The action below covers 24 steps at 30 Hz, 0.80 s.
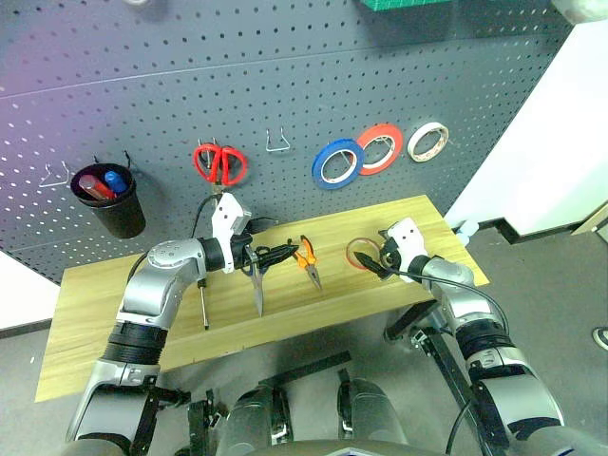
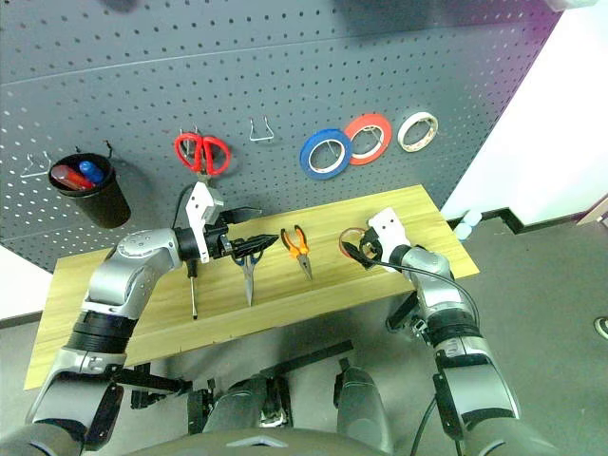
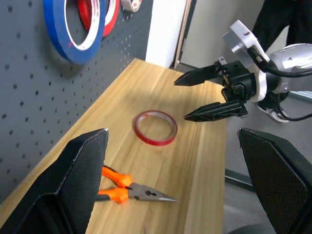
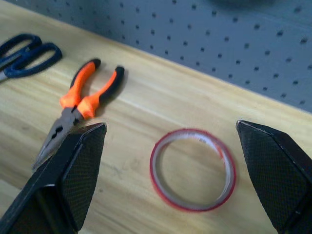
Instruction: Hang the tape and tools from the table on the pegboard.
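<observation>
The thin red-rimmed tape (image 4: pixel 192 169) lies flat near the right end of the wooden table (image 1: pixel 114 323). My right gripper (image 1: pixel 372 264) hovers just above and beside it, open, one finger to either side. Left of the tape lie the orange-and-black pliers (image 1: pixel 309 261), then the dark-handled scissors (image 1: pixel 258 280), then the slim screwdriver (image 1: pixel 204 304). Above the scissors' handles my left gripper (image 1: pixel 277 255) stands open and empty, pointing right towards the tape. The dark grey pegboard (image 1: pixel 142 85) rises behind the table.
On the pegboard hang red-handled scissors (image 1: pixel 220 163), a blue roll (image 1: pixel 335 163), a red roll (image 1: pixel 378 149), a white roll (image 1: pixel 427 141) and a black cup of pens (image 1: pixel 114 199). A bare metal hook (image 1: pixel 277 142) sits between scissors and rolls. A person's legs (image 3: pixel 278 19) stand beyond the table's right end.
</observation>
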Each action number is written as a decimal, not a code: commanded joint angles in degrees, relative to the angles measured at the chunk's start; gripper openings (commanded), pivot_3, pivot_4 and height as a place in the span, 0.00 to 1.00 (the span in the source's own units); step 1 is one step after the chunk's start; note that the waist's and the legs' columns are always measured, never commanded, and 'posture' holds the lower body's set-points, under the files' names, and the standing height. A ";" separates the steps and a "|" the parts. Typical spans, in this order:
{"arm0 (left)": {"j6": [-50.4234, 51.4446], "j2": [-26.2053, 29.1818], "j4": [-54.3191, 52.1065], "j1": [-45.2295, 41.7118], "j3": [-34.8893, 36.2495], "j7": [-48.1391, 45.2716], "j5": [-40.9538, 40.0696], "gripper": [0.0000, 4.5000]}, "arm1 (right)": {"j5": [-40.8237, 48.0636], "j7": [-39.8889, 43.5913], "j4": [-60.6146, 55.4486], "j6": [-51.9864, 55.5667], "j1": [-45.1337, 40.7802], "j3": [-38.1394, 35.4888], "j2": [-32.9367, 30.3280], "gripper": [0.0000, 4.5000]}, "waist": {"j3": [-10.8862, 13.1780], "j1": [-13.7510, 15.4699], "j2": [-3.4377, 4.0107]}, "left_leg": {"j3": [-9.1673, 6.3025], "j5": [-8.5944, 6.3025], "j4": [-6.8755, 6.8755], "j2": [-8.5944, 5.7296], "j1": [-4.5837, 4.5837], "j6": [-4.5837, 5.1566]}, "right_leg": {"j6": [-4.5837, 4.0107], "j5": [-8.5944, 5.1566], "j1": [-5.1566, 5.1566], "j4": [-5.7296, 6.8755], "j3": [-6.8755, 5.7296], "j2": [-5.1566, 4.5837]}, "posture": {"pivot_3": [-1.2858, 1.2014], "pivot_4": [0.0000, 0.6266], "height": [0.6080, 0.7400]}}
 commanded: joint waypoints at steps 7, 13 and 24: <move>1.99 0.78 -5.74 1.09 2.03 1.89 -1.77 0.99 | -0.86 0.21 -3.13 2.13 0.34 0.92 -0.64 1.00 | 3.72 0.14 -0.02 | -0.01 0.02 0.02 0.00 -0.04 0.02 | 0.02 0.01 -0.04 0.02 0.01 -0.06 | 0.49 0.44 0.87; 3.57 0.87 -7.64 1.84 1.91 2.89 -2.31 0.99 | -2.07 0.79 -1.21 1.38 -0.62 1.80 -0.64 1.00 | 5.84 0.24 -0.13 | -0.01 0.08 0.02 0.00 -0.13 0.12 | 0.21 0.12 -0.14 0.04 0.01 -0.06 | 0.50 0.49 0.87; 6.47 0.92 -11.34 3.84 2.41 4.63 -3.55 0.99 | -6.40 0.75 10.71 -1.24 -9.38 4.40 0.01 1.00 | 7.89 0.73 -0.16 | 0.00 0.05 -0.01 0.00 -0.22 0.05 | 0.26 0.13 -0.26 0.05 0.00 -0.04 | 0.51 0.52 0.87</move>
